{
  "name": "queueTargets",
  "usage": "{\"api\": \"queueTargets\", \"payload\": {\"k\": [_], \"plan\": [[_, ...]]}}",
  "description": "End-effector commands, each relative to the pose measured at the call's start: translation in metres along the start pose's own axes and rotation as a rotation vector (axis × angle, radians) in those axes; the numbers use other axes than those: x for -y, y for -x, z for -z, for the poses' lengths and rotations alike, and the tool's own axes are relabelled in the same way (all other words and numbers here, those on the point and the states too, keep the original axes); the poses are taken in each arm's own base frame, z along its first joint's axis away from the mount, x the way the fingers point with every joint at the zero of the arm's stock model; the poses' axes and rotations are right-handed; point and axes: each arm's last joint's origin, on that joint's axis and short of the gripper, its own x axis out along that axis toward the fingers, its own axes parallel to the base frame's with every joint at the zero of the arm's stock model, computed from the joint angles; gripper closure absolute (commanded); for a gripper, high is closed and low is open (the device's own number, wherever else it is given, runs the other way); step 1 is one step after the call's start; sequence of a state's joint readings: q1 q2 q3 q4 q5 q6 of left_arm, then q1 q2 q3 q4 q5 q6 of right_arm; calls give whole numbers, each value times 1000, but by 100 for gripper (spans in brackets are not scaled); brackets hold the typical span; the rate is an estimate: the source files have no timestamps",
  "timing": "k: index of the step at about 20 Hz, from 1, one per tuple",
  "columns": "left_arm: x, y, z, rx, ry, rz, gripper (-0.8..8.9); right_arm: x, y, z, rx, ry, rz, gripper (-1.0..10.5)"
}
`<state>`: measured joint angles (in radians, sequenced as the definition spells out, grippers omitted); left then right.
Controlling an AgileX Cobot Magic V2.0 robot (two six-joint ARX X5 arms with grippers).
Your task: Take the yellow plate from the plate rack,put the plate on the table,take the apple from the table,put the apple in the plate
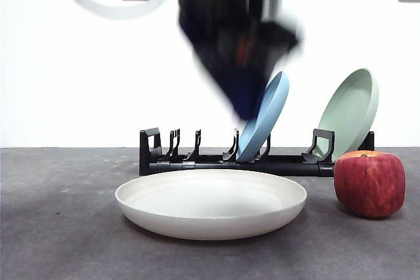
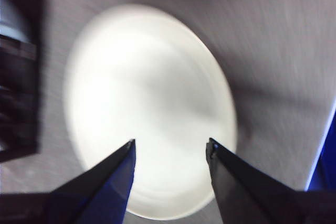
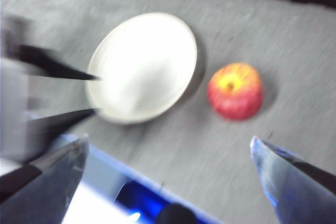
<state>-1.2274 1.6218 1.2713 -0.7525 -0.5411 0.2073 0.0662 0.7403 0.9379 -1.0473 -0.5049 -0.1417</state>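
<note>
Cream plate flat on table, apple beside it, both grippers up in the air w/ nothing held.

Nearest in front view: yellow plate (image 1: 210,203), really cream/off-white, lies flat on the grey table (image 1: 59,240), rim up, nothing in it. Red apple (image 1: 369,183) stands on the table just beside plate's edge, not touching, stem up. Behind both, black plate rack (image 1: 197,159) runs across w/ a blue plate (image 1: 266,116) and a pale green plate (image 1: 351,111) leaning in its slots. Left gripper (image 2: 170,148) hangs above the plate, jaws moderately apart, empty; it's the blurred dark arm up top in front view. Right gripper (image 3: 168,145) higher, over table near plate and apple, jaws spread wide, empty.
</note>
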Motion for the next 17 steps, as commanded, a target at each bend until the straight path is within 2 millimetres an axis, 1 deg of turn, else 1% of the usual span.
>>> {"api": "queueTargets", "payload": {"k": [1,3,5,7,9,11,13,14,17], "plan": [[-20,35,0,103,110,-3,585,8,-12,-12,3,-14,13,320],[-41,69,5,207,188,49,593,17,-29,-20,-31,-23,21,320],[-57,99,14,302,235,113,593,26,-49,-28,-88,-17,83,320],[-69,122,27,384,267,159,593,30,-73,-34,-143,6,104,319],[-75,140,40,435,288,208,593,31,-99,-38,-198,36,115,318],[-79,152,51,453,299,227,593,29,-125,-40,-255,73,130,317],[-81,158,60,448,323,233,593,27,-150,-38,-313,123,206,316],[-81,159,62,437,333,239,593,26,-160,-37,-335,142,233,316],[-79,159,66,402,330,247,593,27,-185,-32,-394,158,233,316]]}}
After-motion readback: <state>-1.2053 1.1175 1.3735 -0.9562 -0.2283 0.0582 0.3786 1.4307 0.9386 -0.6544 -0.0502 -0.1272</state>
